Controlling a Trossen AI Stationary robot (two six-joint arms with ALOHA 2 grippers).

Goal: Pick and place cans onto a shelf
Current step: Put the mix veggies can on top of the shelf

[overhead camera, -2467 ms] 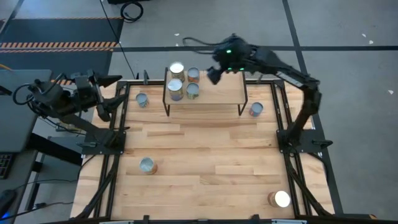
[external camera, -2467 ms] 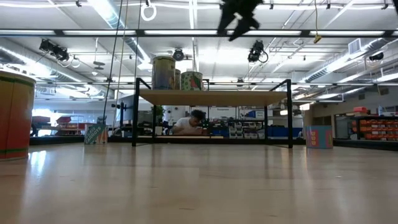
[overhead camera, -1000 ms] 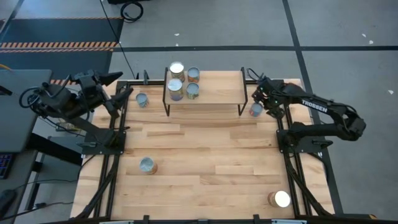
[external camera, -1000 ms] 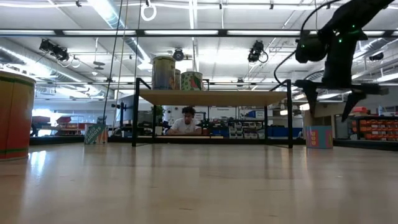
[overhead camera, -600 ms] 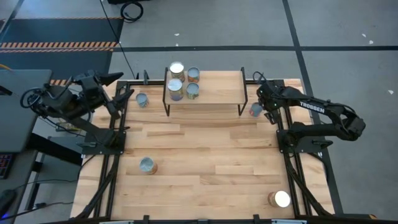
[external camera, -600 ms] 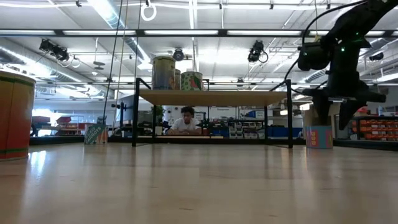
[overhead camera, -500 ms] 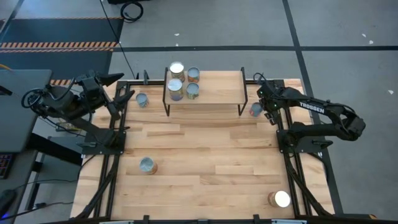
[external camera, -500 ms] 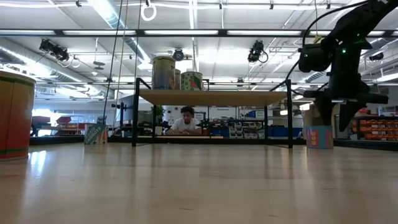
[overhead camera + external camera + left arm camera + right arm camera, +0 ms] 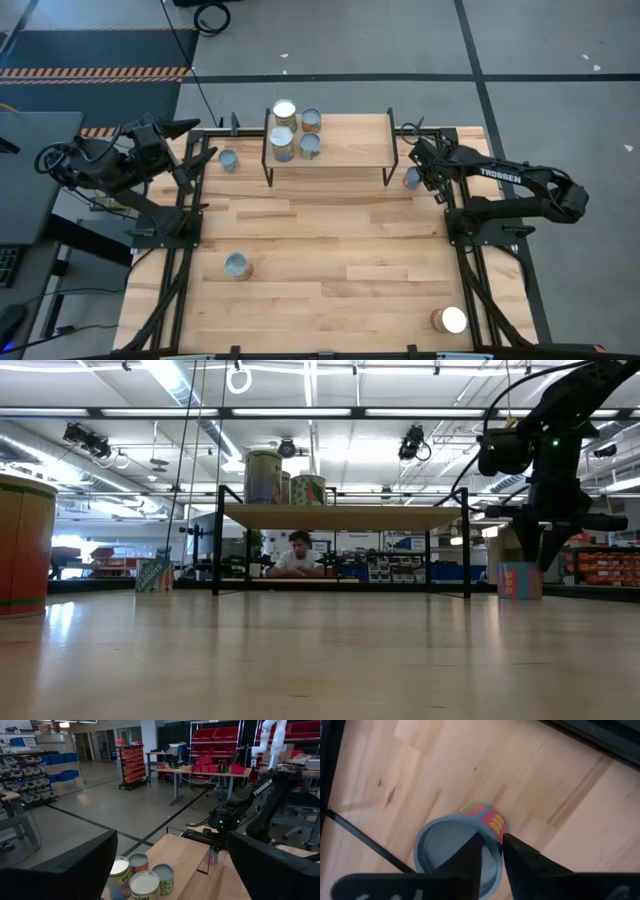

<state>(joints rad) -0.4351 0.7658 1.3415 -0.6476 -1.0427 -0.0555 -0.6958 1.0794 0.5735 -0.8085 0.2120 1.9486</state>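
On the light-wood plank counter (image 9: pixel 330 240), a small round tin with a glaring silver top (image 9: pixel 450 320) stands at the near right corner. A second small silver-topped tin (image 9: pixel 237 265) stands well apart from it at the near left.

Farther back on the right, the right gripper (image 9: pixel 420 172) is down over a small blue-and-pink labelled tin (image 9: pixel 410 178) that sits on the counter just right of the shelf's right legs. In the right wrist view its fingers (image 9: pixel 470 855) are drawn in to a slim gap and straddle the tin's rim, still closing, one over the lid and one against the label.

Level with it on the left, a small blue-topped tin (image 9: pixel 228 160) stands on the counter just outside the shelf's left legs.

The small raised light-wood shelf on thin black legs (image 9: pixel 350 145) stands at the far middle. Four tins (image 9: pixel 283 143) are bunched at its left end, two in front and two behind.

The left gripper (image 9: pixel 200 158) hangs at the far left edge of the counter, its fingers spread wide and holding nothing.
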